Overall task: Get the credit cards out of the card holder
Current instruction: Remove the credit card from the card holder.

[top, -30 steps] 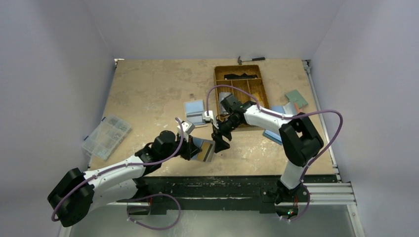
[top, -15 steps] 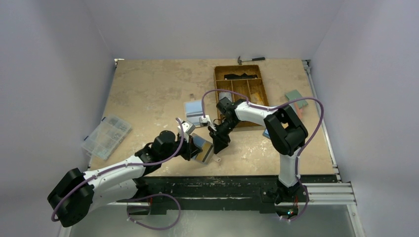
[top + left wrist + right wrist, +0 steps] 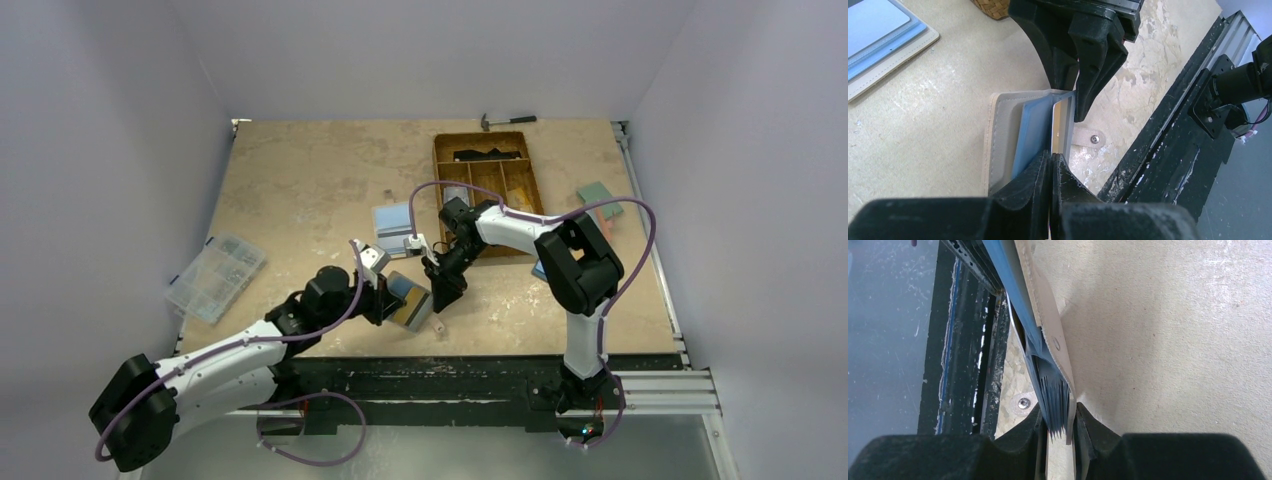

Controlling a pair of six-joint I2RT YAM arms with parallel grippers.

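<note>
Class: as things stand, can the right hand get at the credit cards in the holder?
Probably not: the left hand pulls at a card, and the right hand grips the card holder's pleated end, along with one tan flap.

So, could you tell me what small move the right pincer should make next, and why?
Probably keep the right pincer closed on the card holder: its fingers hold the fanned pleats steady, while the left pincer pulls at a card.

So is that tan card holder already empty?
No, a card is still in the card holder, at the left fingers.
</note>
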